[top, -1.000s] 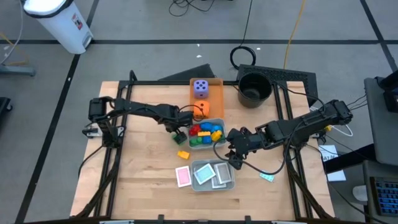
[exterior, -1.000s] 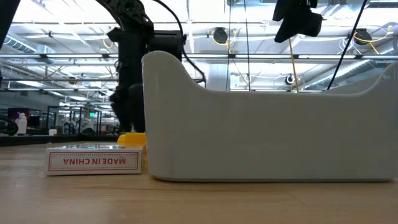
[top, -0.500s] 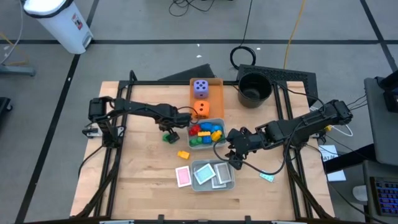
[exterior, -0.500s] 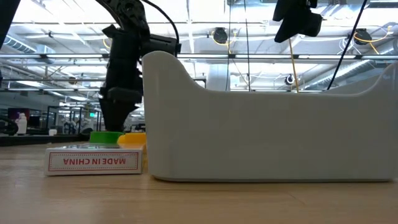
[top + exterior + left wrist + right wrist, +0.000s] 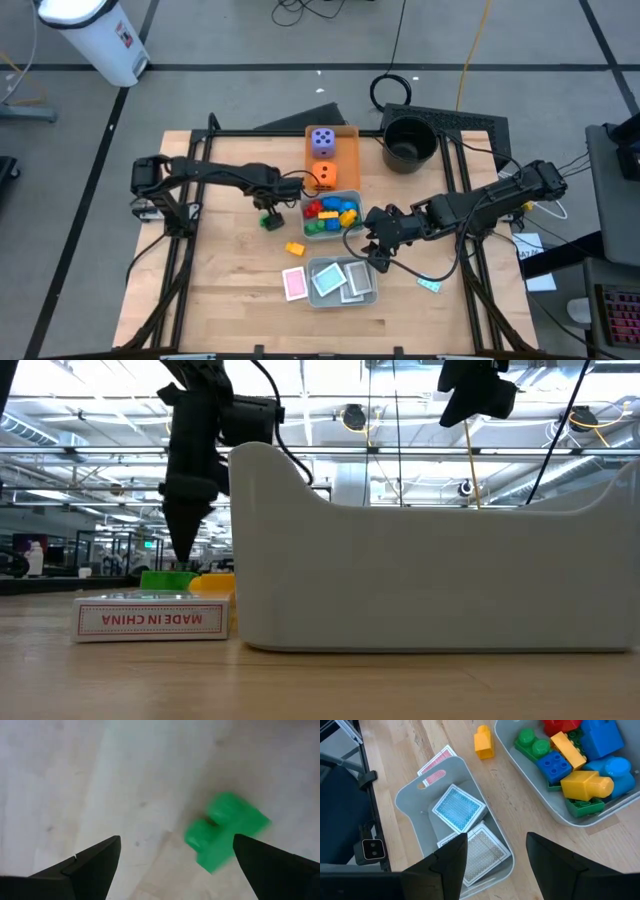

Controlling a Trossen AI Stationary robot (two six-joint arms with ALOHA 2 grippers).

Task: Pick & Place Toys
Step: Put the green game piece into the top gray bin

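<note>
A green brick (image 5: 270, 221) (image 5: 225, 837) lies on the bare table, left of the grey tray (image 5: 357, 199) that holds several coloured bricks. My left gripper (image 5: 266, 204) (image 5: 175, 870) hangs open just above the green brick, pointing down and touching nothing. A yellow brick (image 5: 294, 248) and a pink card (image 5: 294, 284) also lie on the table. A second grey tray (image 5: 372, 292) holds a teal card (image 5: 459, 809) and a white card (image 5: 482, 851). My right gripper (image 5: 376, 247) (image 5: 495, 855) waits open above the gap between the two trays. The purple die (image 5: 322, 141) and the orange die (image 5: 322, 176) rest on the orange tray (image 5: 348, 150).
A black bucket (image 5: 408, 143) stands at the far edge of the table top, right of centre. One more teal card (image 5: 429, 284) lies near the right edge. In the low view the pink card pack (image 5: 152, 618) and the card tray's wall (image 5: 430, 560) fill the foreground. Bare wood stretches along the left and near sides.
My left gripper has moved toward the table's left edge and risen a little, rolling slightly and staying open. The green brick now lies farther left than a second ago, and in the low view it shows clear below the fingers. My right arm has kept still.
</note>
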